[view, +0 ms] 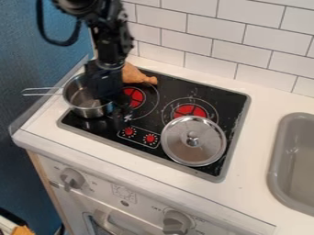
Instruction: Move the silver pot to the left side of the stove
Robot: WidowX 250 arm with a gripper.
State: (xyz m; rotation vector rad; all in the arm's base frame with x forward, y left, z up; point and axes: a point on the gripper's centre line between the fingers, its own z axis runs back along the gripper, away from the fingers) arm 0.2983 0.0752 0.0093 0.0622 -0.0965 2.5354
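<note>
My gripper (115,108) is black. Saucepan (89,112) and lid (181,153): silver. Cooktop (228,97): black, grey border. Burners (189,111): red, ringed by pale lines. Tiles (211,27): white, brick pattern, grey joints. Table (260,108): white.

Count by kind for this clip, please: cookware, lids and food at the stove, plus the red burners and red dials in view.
Pot: 1
Lid: 1
Brown food piece, looks like a drumstick: 1
Red burners: 2
Red dials: 2
Total: 7
</note>
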